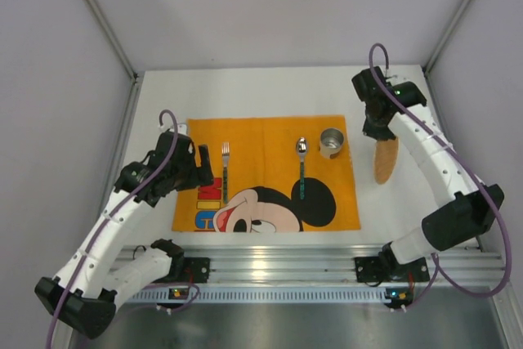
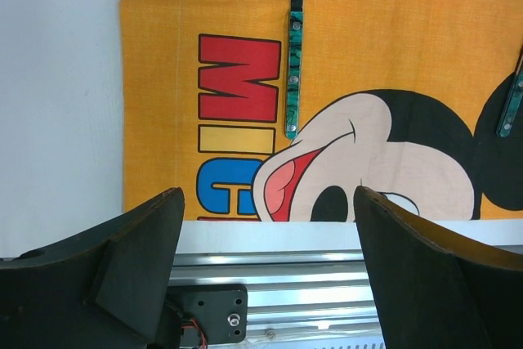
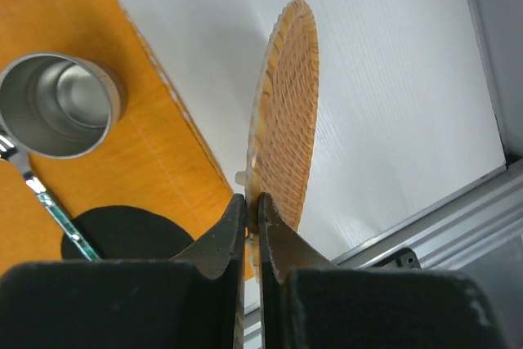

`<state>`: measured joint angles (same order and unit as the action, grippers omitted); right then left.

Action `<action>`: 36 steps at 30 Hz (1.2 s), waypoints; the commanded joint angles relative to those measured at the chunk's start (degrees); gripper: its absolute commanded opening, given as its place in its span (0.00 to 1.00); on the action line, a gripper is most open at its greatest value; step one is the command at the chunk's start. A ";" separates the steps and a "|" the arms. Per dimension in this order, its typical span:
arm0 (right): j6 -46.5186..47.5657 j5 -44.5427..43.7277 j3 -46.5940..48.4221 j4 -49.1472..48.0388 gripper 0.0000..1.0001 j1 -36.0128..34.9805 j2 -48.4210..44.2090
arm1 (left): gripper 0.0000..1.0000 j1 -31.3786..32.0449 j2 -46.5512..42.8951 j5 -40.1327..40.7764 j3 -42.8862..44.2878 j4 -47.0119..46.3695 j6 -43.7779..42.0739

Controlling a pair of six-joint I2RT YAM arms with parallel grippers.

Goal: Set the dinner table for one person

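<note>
Jaws, left: left gripper (image 2: 270, 198) is held wide apart, empty, over the near left part of an orange cloth mat printed with Mickey Mouse (image 1: 261, 132).
Jaws, right: right gripper (image 3: 252, 210) is pinched on a round tan woven disc (image 3: 286, 112) (held on edge), beside the mat's right edge.
Dinner table: the flat white dinner table (image 1: 270, 91) is spread beneath the mat.
On mat: a green-handled fork (image 2: 292, 71), a green-handled spoon (image 1: 301, 165) and a small steel cup (image 3: 57, 104) are laid.
</note>
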<state>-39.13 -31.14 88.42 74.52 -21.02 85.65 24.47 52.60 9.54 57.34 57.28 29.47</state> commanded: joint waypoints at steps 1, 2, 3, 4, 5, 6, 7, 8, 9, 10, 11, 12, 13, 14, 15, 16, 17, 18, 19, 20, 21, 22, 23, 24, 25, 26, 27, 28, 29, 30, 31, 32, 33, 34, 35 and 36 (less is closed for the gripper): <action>-0.15 -4.19 7.80 7.74 0.00 -1.39 -3.29 | 0.90 -0.04 -1.62 -0.93 2.60 1.43 1.28; -0.15 -4.81 9.47 8.96 0.00 -3.14 -3.03 | 0.90 -0.04 -1.80 -1.01 2.60 1.87 1.37; -0.41 -5.25 13.75 10.02 0.00 -4.29 -2.59 | 0.90 -0.04 -1.97 -0.93 2.86 1.96 1.55; -0.33 -5.77 16.23 11.16 0.00 -5.69 -1.28 | 0.90 -0.04 -2.32 -1.01 2.95 2.22 1.90; 0.19 -6.47 19.91 11.17 0.00 -9.01 -1.01 | 0.90 -0.04 -2.41 -1.10 3.13 2.49 1.99; 0.03 -6.13 21.60 11.26 0.00 -10.35 -0.83 | 0.90 -0.04 -2.50 -1.10 3.56 2.92 2.25; -0.32 -5.17 23.01 11.26 0.00 -11.93 -0.05 | 0.90 -0.04 -2.85 -1.02 3.83 3.28 2.34; -0.68 -4.82 25.55 11.35 0.00 -15.16 0.57 | 0.91 -0.04 -3.03 -1.02 4.18 3.54 2.52; -1.64 -3.94 26.53 11.26 0.00 -16.67 1.27 | 0.91 -0.04 -3.20 -0.84 4.96 4.15 2.78; -2.34 -2.11 27.50 11.09 0.00 -18.34 2.76 | 0.91 -0.04 -3.64 -0.58 5.32 4.42 2.96; -2.09 -1.30 29.33 9.17 0.00 -22.80 3.64 | 0.92 -0.04 -3.90 -0.40 5.67 4.77 3.04; 0.00 -0.69 29.87 7.32 0.00 -25.19 4.61 | 0.92 -0.04 -4.17 -0.31 6.20 4.95 3.31; 0.89 -0.16 30.57 5.56 0.00 -27.65 6.27 | 0.93 -0.04 -4.87 -0.14 6.38 5.30 3.40; 1.60 0.37 31.45 2.15 0.00 -31.50 7.16 | 0.93 -0.04 -5.14 -0.05 6.55 5.48 3.48; 2.91 1.07 32.07 0.90 0.00 -32.76 8.30 | 0.93 -0.04 -5.57 0.04 6.82 5.74 3.83; 3.27 2.29 32.95 0.19 0.00 -33.82 11.18 | 0.93 -0.04 -5.66 0.13 6.99 6.52 3.92; 3.54 2.57 35.04 -0.16 0.00 -35.22 12.86 | 0.93 -0.04 -5.84 0.13 7.17 6.97 4.19; 4.24 2.83 36.02 -0.08 0.00 -35.76 14.45 | 0.92 -0.04 -6.01 0.21 7.61 7.41 4.45; 4.59 3.62 36.81 -0.25 0.00 -36.11 17.16 | 0.92 -0.04 -6.28 0.30 7.78 7.93 4.63; 4.94 4.15 37.69 -1.47 0.00 -36.46 18.23 | 0.92 -0.04 -6.63 0.39 8.13 8.81 4.89; 5.73 4.67 37.87 -2.18 0.00 -36.55 19.20 | 0.92 -0.04 -6.89 0.57 8.40 9.43 5.15; 5.91 5.20 38.05 -3.14 0.00 -36.64 20.86 | 0.92 -0.04 -7.59 0.65 8.66 9.87 5.33; 6.09 5.12 38.57 -3.41 0.00 -36.64 21.92 | 0.92 -0.04 -7.95 0.92 9.19 11.09 5.50; 6.35 5.38 38.67 -3.59 0.00 -36.64 22.89 | 0.92 -0.04 -8.12 1.01 9.54 11.71 5.94; 6.44 5.56 38.93 -3.77 0.00 -36.64 24.55 | 0.92 -0.04 -8.82 1.01 9.80 12.24 6.21; 6.53 5.82 38.67 -4.12 0.00 -36.64 25.26 | 0.92 -0.04 -9.09 0.92 10.33 13.38 6.38; 6.79 6.26 38.32 -4.56 0.00 -36.73 25.88 | 0.92 -0.04 -9.96 0.92 10.51 13.91 6.91; 6.88 6.52 38.06 -5.08 0.00 -36.64 27.10 | 0.92 -0.04 -10.23 0.83 10.68 14.52 7.17; 6.88 6.53 37.70 -5.35 0.00 -36.73 27.73 | 0.92 -0.04 -10.58 0.83 10.95 14.97 7.44; 6.70 6.44 37.61 -5.53 0.00 -36.73 28.25 | 0.92 -0.04 -11.02 1.00 11.04 16.19 7.88; 6.62 5.65 37.53 -5.88 0.00 -36.82 29.22 | 0.92 -0.04 -11.64 1.09 11.21 16.81 8.14; 6.53 5.65 37.35 -6.14 0.00 -36.90 29.66 | 0.92 -0.04 -11.99 1.18 11.47 17.34 8.49; 6.53 5.56 37.35 -6.58 0.00 -36.82 30.19 | 0.92 -0.04 -12.69 1.36 11.65 18.47 8.93; 6.44 5.30 37.35 -7.36 0.00 -36.82 31.24 | 0.92 -0.04 -13.13 1.36 11.65 18.92 9.20; 6.09 5.12 37.61 -7.55 0.00 -36.73 31.94 | 0.92 -0.04 -13.31 1.36 11.74 19.45 9.63; 5.91 5.29 37.70 -7.81 0.00 -36.73 32.65 | 0.92 -0.04 -13.92 1.27 11.91 19.89 9.90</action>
<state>-33.47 -24.58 123.15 70.61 -57.60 116.95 24.47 39.70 10.24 67.33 73.43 37.63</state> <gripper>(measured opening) 0.029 0.918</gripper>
